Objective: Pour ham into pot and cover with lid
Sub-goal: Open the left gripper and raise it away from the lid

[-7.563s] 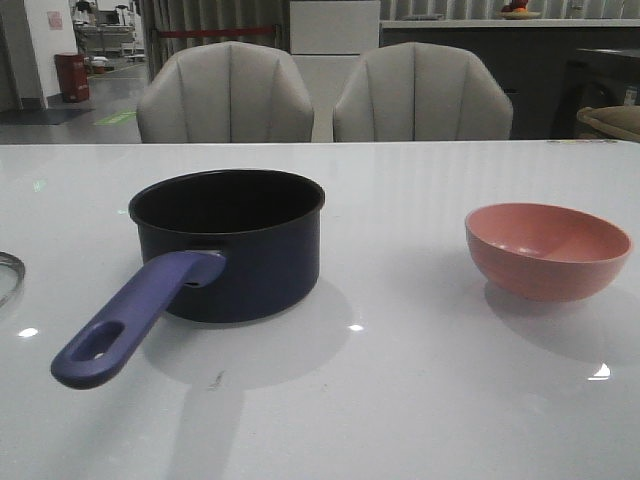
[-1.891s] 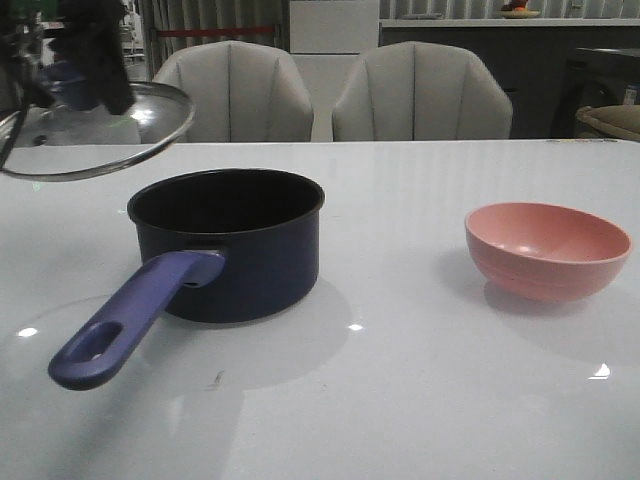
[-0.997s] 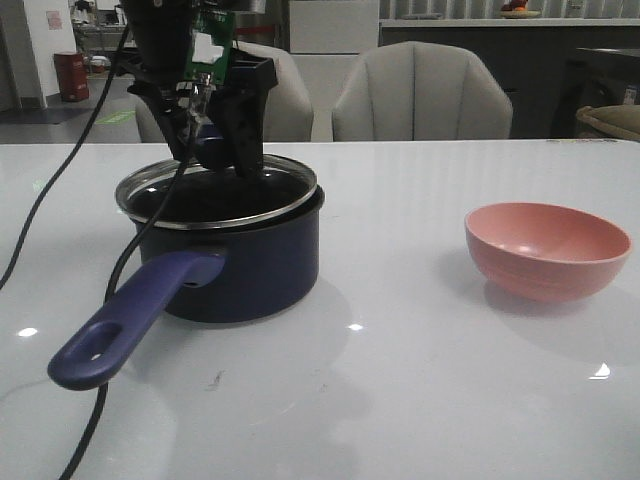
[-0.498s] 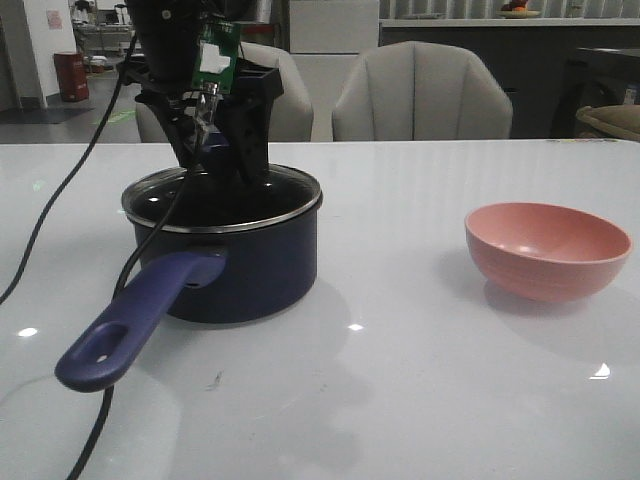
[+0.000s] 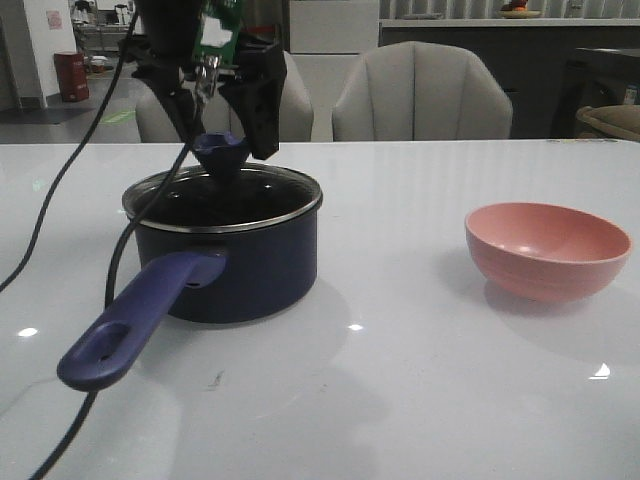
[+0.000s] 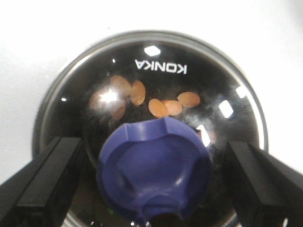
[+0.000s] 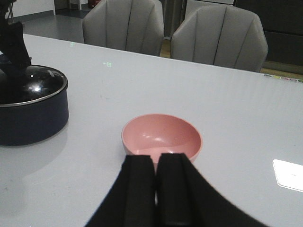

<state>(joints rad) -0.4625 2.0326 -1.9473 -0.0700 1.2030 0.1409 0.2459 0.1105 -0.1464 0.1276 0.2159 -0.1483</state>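
The navy pot (image 5: pixel 240 265) stands at the table's left with its purple-blue handle (image 5: pixel 125 320) pointing to the front left. The glass lid (image 5: pixel 222 190) sits flat on its rim, with the purple-blue knob (image 5: pixel 222 152) on top. My left gripper (image 5: pixel 222 110) is open just above the knob, its fingers (image 6: pixel 45 177) wide apart on either side and not touching it. In the left wrist view the orange-pink ham chunks (image 6: pixel 161 106) show through the lid (image 6: pixel 156 66) inside the pot. My right gripper (image 7: pixel 156 189) is shut and empty, near the pink bowl (image 7: pixel 162 137).
The empty pink bowl (image 5: pixel 547 250) stands at the right of the table. Two grey chairs (image 5: pixel 420 92) stand behind the far edge. My left arm's cable (image 5: pixel 70 190) hangs down left of the pot.
The lid was carried in from the left and set on the pot. My left gripper has since let go of the knob, opened and lifted slightly.
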